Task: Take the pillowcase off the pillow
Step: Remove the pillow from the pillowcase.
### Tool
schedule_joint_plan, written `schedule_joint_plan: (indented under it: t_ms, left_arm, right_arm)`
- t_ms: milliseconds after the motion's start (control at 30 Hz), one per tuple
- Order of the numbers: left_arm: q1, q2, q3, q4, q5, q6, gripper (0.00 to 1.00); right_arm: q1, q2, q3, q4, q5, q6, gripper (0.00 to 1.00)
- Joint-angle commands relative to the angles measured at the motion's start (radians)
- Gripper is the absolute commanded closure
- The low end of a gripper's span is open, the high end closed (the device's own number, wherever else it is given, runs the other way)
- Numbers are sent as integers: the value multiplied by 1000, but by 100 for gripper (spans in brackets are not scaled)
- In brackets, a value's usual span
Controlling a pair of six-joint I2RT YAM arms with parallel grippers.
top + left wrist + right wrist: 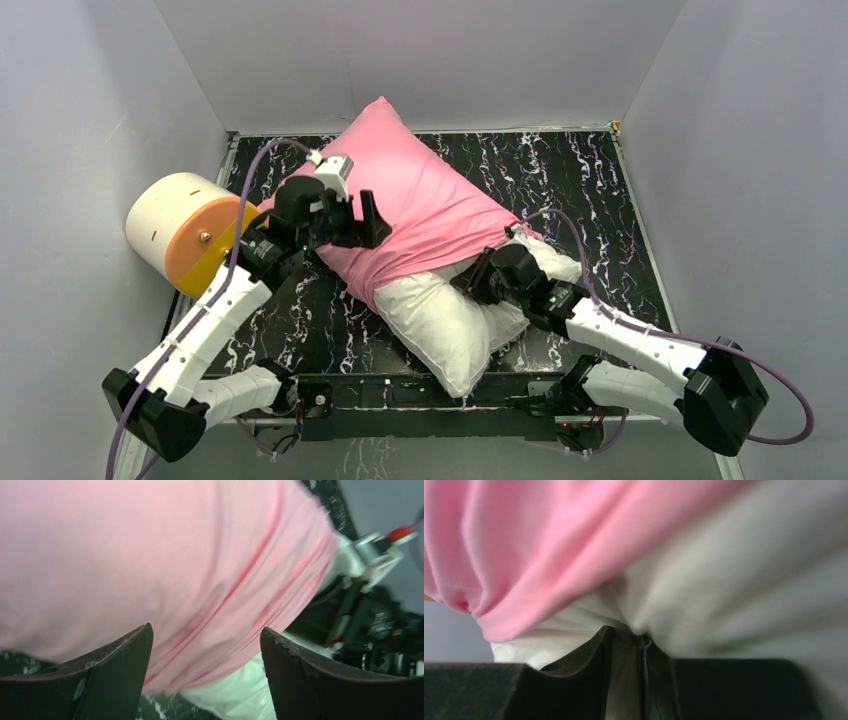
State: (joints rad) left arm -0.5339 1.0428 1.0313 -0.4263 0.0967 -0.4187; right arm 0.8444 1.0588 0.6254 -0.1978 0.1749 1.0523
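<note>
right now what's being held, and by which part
Right gripper, jaws shut on a fold of the pillow, at its uncovered white part. Left gripper open, holding nothing.

A cream cylinder (178,228) with an orange end face is laid on its side at the left edge of the black, white-veined counter (585,190), which is enclosed by grey walls (70,120).

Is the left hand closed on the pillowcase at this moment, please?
No, the left wrist view shows the left hand open, its fingers spread wide apart in front of the pillowcase.
</note>
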Motion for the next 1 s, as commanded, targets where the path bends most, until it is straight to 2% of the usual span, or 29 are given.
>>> schedule_joint_plan:
  t_ms: [0,67,133,233,300,400,433,467,533,600,633,767,867,967]
  left_arm:
    - [-1,161,205,-12,168,171,21]
    - [-19,267,283,-34,234,219,19]
    - [-74,352,346,-56,227,281,16]
    - [-204,478,427,-90,118,379,13]
    - [-251,569,487,-138,32,426,13]
    - [-263,660,554,-188,-182,437,23]
    - [-264,675,562,-188,-264,437,29]
    - [-263,686,567,-188,-336,438,40]
    - [-260,695,576,-179,-490,447,67]
    - [-235,693,581,-163,-584,452,92]
    - [-206,684,582,-153,-586,442,99]
    - [-58,632,575,-117,-415,357,100]
    - [-44,617,539,-89,-225,371,100]
    - [-44,618,493,-85,-136,339,100]
  right_arm:
    - [8,36,-246,77,-154,131,71]
    - [7,2,-289,106,-149,159,71]
    - [8,-36,-304,99,-128,166,71]
    - [8,-89,-311,69,-79,176,69]
    - [7,-119,-320,66,-70,181,68]
    - [6,-151,-339,50,-61,208,68]
    - [6,-161,-353,45,-58,222,69]
    - [6,-172,-366,41,-54,235,70]
    - [6,-197,-391,35,-47,262,74]
    - [7,-219,-415,23,-38,293,77]
    - [5,-233,-426,14,-34,305,79]
    - [5,-278,-431,-44,3,322,82]
    - [4,-306,-391,-99,34,292,80]
    - [4,-340,-296,-188,75,232,71]
